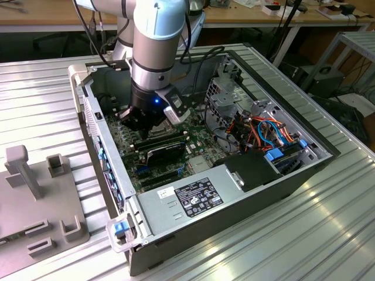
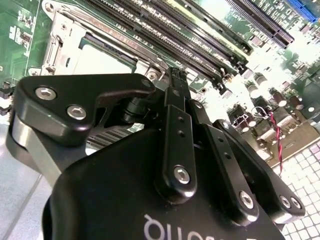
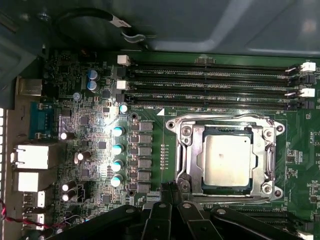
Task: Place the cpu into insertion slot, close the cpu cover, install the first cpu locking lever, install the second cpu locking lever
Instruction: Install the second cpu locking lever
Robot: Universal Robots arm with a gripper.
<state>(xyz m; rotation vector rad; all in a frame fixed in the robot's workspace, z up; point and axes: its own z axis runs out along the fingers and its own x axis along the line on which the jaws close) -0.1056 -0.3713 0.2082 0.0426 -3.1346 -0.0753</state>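
Inside the open computer case (image 1: 275, 175), the arm has its gripper (image 2: 175, 82) low over the green motherboard (image 3: 100, 125), and in the second wrist view its black fingers (image 2: 172, 120) stand pressed together with nothing between them. The cpu (image 3: 227, 160), silvery face up, sits in the insertion slot (image 3: 202, 132), and the cpu cover (image 3: 262, 155) lies flat around it, its window framing the chip, so placing and closing look done. The step in hand seems to be the locking levers: the fingertips sit just beside the socket's edge in the first wrist view, near a thin metal rod (image 3: 235, 199) running along that side, though I cannot tell whether it is latched. Any push on a lever would, I judge, call for a narrow, controlled stroke along the frame's edge and no pressure on the chip's face. Room is tight: the long black memory slots (image 3: 210, 85) run close along one side of the socket, a row of capacitors (image 3: 117, 147) stands on another, and the case walls (image 1: 94, 111) hem in the arm in the exterior view.
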